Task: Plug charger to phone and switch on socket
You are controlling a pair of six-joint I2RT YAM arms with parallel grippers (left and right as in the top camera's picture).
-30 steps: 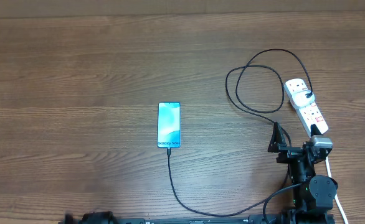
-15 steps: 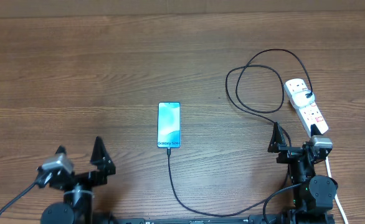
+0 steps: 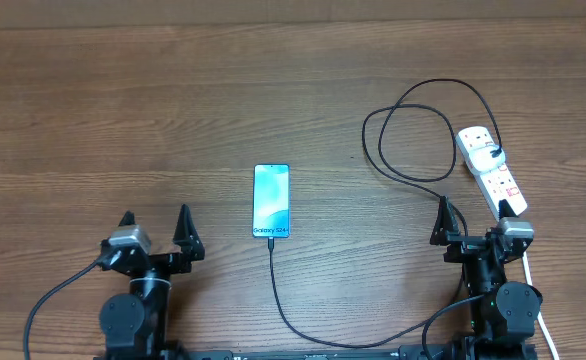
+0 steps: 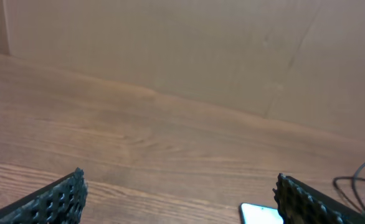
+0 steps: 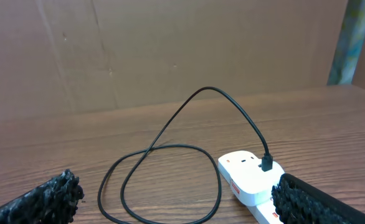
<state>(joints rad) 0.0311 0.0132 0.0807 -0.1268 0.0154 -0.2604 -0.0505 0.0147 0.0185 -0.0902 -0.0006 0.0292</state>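
My left gripper (image 3: 156,228) has its fingers (image 4: 55,200) spread wide with nothing between them. My right gripper (image 3: 476,222) is spread just as wide and is equally empty. Both are raised above the near edge of the wooden table (image 3: 123,120).

Beyond my left gripper and off to its right, the phone (image 3: 271,201) lies flat with its screen lit cyan and its "Galaxy" end toward me. My left wrist view catches only a corner of it. The charger cable (image 3: 278,290) meets the middle of that near end, so I judge the tip is in, though from overhead I cannot confirm it is fully seated.

Just ahead of my right gripper is the white power strip (image 5: 251,178). The white charger brick (image 5: 267,164) stands in its far outlet, and the cable loops across the table to the left of it. The red switches (image 5: 233,185) are too small for me to read as on or off. If the switch is not yet pressed, that is the step left, and my right gripper is the nearer one for it.
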